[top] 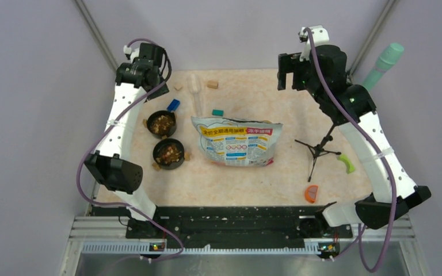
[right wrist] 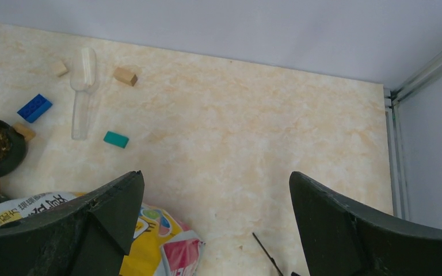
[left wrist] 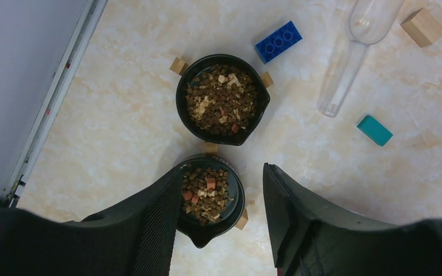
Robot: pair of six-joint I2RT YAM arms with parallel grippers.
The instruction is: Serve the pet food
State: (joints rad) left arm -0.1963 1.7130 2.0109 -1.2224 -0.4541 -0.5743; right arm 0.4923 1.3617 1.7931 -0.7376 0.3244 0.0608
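Two black bowls hold pet food: brown kibble (left wrist: 221,100) fills the far bowl (top: 162,123) and more lies in the near bowl (top: 168,153). The printed food bag (top: 237,141) stands upright mid-table, and its yellow and magenta corner (right wrist: 167,247) shows in the right wrist view. A clear plastic scoop (top: 195,92) lies empty behind the bag. My left gripper (left wrist: 221,172) hangs high by the back of the far bowl, open and holding nothing. My right gripper (right wrist: 216,175) is raised over the back right of the table, wide open and empty.
A blue brick (top: 173,104), a teal block (top: 217,112) and tan wooden blocks (top: 212,84) lie around the scoop and bowls. A small black tripod (top: 317,150), a green piece (top: 346,163) and an orange piece (top: 311,193) sit at the right. Grey walls enclose the table.
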